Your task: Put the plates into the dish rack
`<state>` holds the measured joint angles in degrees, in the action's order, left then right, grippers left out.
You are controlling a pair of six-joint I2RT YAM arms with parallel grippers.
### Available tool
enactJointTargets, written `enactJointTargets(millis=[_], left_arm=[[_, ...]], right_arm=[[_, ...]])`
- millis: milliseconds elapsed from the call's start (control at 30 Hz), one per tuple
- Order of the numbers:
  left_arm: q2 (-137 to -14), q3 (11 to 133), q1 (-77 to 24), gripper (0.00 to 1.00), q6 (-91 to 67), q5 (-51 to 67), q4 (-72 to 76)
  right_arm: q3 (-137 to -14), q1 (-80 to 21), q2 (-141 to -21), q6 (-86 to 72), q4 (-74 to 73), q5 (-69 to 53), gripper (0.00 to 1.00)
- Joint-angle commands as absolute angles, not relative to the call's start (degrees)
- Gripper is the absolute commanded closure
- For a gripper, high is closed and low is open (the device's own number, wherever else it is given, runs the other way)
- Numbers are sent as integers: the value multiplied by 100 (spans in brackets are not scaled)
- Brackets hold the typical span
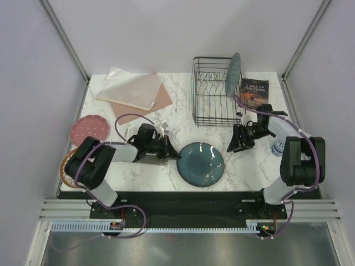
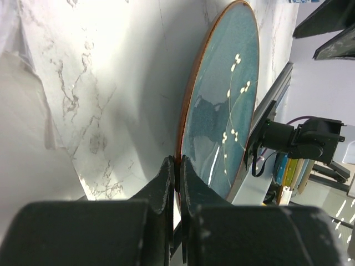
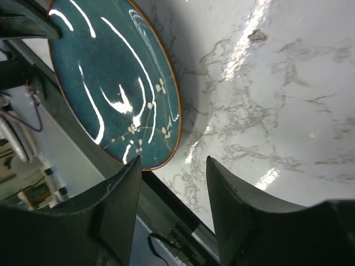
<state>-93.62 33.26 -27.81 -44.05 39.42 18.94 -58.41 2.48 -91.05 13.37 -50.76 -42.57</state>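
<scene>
Plate clamped in left jaws; right jaws released; book: "A TALE OF TWO CITIES".

White marble-patterned table fills the middle of the top view. Up at eleven o'clock lies a flat pinkish-brown square sheet, and on top of it, covering most of its left side, a translucent whitish plastic bag. Over at one o'clock a dark paperback lies flat, cover up, its title reading A Tale of Two Cities. At three o'clock, near the table's edge, sits a small blue-and-white round object, partly hidden. Just left of the centre there's a small white scrap, too small to identify
</scene>
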Motion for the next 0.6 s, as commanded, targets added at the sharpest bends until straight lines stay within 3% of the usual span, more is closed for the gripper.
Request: enactJointTargets(millis=[0,167,567], left_arm=[[-9544,3559,-2760,98,-4333,4464,2531],[-9773,3709,-2760,98,-4447,4570,2645],[-9738,3533,-2760,98,-4439,4421,2865]], right_arm=[[-5994,246,-9430,1372,-5248,-5246,43],[-5582,264,-9580,591,-4905,-5098,42],[-4404,237,-8720,-861,-3841,-3050,39]])
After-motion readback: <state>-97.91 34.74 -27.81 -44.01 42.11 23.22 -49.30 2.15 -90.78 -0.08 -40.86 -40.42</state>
